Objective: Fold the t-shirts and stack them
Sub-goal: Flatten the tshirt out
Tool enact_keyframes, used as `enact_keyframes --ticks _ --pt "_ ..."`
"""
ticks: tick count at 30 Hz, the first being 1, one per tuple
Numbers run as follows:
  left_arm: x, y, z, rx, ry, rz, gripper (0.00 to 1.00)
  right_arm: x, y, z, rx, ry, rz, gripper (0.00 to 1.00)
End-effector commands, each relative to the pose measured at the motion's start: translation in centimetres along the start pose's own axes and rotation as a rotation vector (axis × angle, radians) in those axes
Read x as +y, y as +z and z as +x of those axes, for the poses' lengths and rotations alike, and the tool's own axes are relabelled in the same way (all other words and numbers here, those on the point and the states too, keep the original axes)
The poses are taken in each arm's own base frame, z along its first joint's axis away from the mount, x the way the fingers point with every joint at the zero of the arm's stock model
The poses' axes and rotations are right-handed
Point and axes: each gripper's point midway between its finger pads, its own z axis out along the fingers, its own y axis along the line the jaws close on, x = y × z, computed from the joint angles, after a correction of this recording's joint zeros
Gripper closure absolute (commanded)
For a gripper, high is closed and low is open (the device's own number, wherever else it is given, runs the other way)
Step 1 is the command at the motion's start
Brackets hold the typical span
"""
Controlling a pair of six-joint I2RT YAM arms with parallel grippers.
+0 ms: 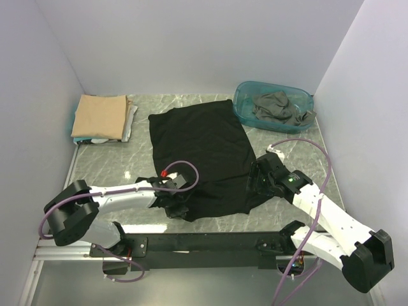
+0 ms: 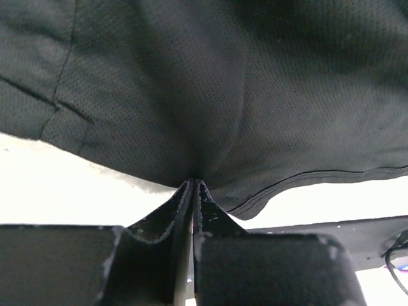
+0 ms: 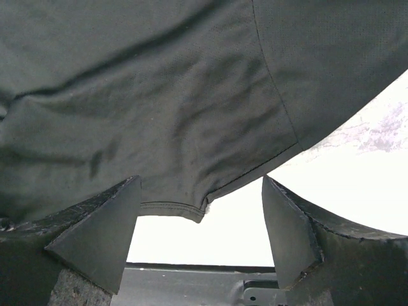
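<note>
A black t-shirt (image 1: 197, 143) lies spread on the marble table, its near end bunched by the arms. My left gripper (image 1: 175, 207) is at the shirt's near left edge. In the left wrist view its jaws are pressed together at the tips (image 2: 192, 183) with the black cloth (image 2: 223, 83) pinched between them. My right gripper (image 1: 255, 182) is at the shirt's near right corner. It stands open (image 3: 201, 180), and a hemmed corner of the black cloth (image 3: 159, 95) lies on the table below its fingers. A folded tan t-shirt (image 1: 99, 116) tops a stack at the back left. A dark grey t-shirt (image 1: 277, 107) lies crumpled in the tub.
A translucent teal tub (image 1: 245, 92) stands at the back right. Pale walls close in the table on three sides. The black base rail (image 1: 204, 242) of the arms runs along the near edge. Purple cables loop over both arms.
</note>
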Motion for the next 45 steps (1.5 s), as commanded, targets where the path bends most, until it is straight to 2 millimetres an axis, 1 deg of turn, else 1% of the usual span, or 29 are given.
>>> enact_keyframes --ticks 1,2,9,13,15,16,18,19,20,21,24,26,27,28,29,30,31,33,34,35,36,37,38,39,40,42,43,44,45 --pt "3.0 0.5 2.7 0.088 0.017 -0.107 0.91 -0.4 -0.1 -0.8 -0.038 0.009 0.012 0.17" --pt "3.7 0.2 3.1 0.100 0.021 -0.137 0.91 -0.4 0.0 -0.8 -0.039 0.008 0.014 0.17" --pt "4.6 -2.3 6.6 0.214 0.026 -0.167 0.89 -0.5 0.8 -0.8 -0.034 0.014 0.008 0.17" --pt "3.7 -3.4 8.8 0.303 0.037 -0.108 0.77 -0.6 1.6 -0.9 -0.029 0.018 0.005 0.16" --pt "3.0 -3.7 8.7 0.289 0.055 -0.082 0.70 -0.6 2.0 -0.9 -0.028 0.022 -0.001 0.16" --pt "2.1 -4.2 8.2 0.271 0.063 -0.063 0.63 -0.4 2.2 -1.2 -0.027 0.030 -0.013 0.16" --pt "1.1 -4.7 6.9 0.208 0.091 -0.048 0.54 -0.2 2.5 -1.3 -0.019 0.032 -0.021 0.16" --pt "-0.4 -5.6 5.8 0.168 0.115 -0.017 0.44 -0.3 2.8 -1.5 -0.017 0.034 -0.020 0.16" --pt "-0.2 -5.8 4.8 0.122 0.127 -0.050 0.39 -0.3 2.9 -1.7 -0.015 0.039 -0.020 0.16" --pt "-1.5 -6.7 3.8 0.103 0.134 -0.021 0.31 -0.3 3.1 -2.0 -0.021 0.043 -0.023 0.16" --pt "-1.7 -7.2 -0.5 -0.020 0.150 -0.048 0.24 -0.6 3.6 -2.9 -0.021 0.067 -0.025 0.16" --pt "-3.3 -8.2 -5.3 -0.123 0.089 0.002 0.19 -0.9 4.0 -4.1 -0.045 0.089 -0.015 0.16" --pt "-3.5 -8.9 -8.7 -0.208 0.059 0.012 0.12 -1.1 4.2 -4.5 -0.050 0.097 -0.003 0.16" --pt "-3.9 -9.3 -10.6 -0.258 0.043 0.027 0.10 -1.3 4.6 -4.8 -0.057 0.102 0.012 0.16" --pt "-4.3 -9.4 -12.3 -0.294 0.038 0.042 0.03 -1.4 4.8 -5.1 -0.063 0.113 0.024 0.16" --pt "-5.7 -9.7 -14.4 -0.356 0.039 0.097 0.01 -1.9 5.1 -5.5 -0.071 0.130 0.040 0.16" --pt "-5.6 -9.4 -16.8 -0.394 -0.001 0.089 0.00 -1.9 5.6 -5.9 -0.077 0.138 0.047 0.16" --pt "-6.3 -8.9 -19.5 -0.437 0.001 0.117 0.01 -1.8 5.9 -6.8 -0.092 0.144 0.054 0.16" --pt "-6.9 -9.2 -22.1 -0.482 -0.035 0.153 0.01 -1.4 6.5 -6.8 -0.078 0.135 0.038 0.16" --pt "-7.0 -8.4 -24.8 -0.504 -0.045 0.164 0.01 -0.8 7.0 -6.9 -0.052 0.130 0.027 0.16" --pt "-7.6 -7.8 -24.9 -0.479 -0.035 0.170 0.01 -0.6 6.9 -7.4 -0.062 0.134 0.021 0.16" --pt "-7.1 -7.6 -27.3 -0.501 -0.068 0.181 0.01 -0.3 7.6 -7.1 -0.040 0.133 0.020 0.16" --pt "-6.9 -5.7 -28.2 -0.470 -0.062 0.165 0.01 -0.1 7.9 -6.9 -0.030 0.136 0.017 0.16" --pt "-7.0 -6.2 -30.6 -0.512 -0.076 0.160 0.01 -0.2 8.6 -6.6 -0.012 0.152 0.028 0.16" --pt "-5.8 -3.8 -31.3 -0.480 -0.084 0.084 0.01 0.0 8.9 -6.4 -0.005 0.154 0.029 0.16" --pt "-5.7 -3.4 -33.7 -0.501 -0.084 0.055 0.01 0.4 9.5 -5.9 0.011 0.159 0.021 0.16" --pt "-4.9 -2.6 -34.4 -0.492 -0.099 0.036 0.01 0.5 10.2 -5.5 0.029 0.151 0.022 0.16" --pt "-4.4 -1.0 -34.6 -0.461 -0.097 0.023 0.01 1.1 10.4 -5.6 0.031 0.138 0.022 0.16" --pt "-4.0 -0.5 -35.0 -0.451 -0.104 0.032 0.01 1.2 10.7 -5.6 0.037 0.133 0.033 0.16"
